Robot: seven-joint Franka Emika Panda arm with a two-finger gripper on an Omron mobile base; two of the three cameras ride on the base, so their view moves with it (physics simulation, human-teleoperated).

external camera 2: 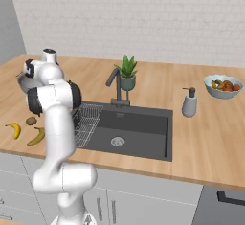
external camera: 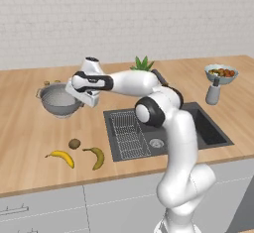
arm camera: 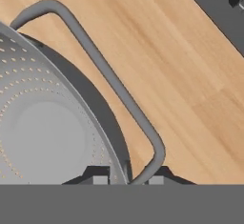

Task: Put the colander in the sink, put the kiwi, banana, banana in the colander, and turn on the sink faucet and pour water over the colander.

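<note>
Hand view shows our fingers [arm camera: 101, 179] open at the colander [arm camera: 43, 137], either side of its rim beside the looped handle. We see the colander standing on the tabletop [external camera: 30, 128] toward its left back edge, left of the sink [external camera: 208, 130].

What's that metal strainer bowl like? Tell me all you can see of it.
The colander is a round bowl of dull grey metal, its wall pierced with rows of tiny holes around a plain flat bottom. Thin loop handles stick out from the rim. It sits upright on the wooden counter, left of the sink. The claw is open around its rim beside one handle.
</note>
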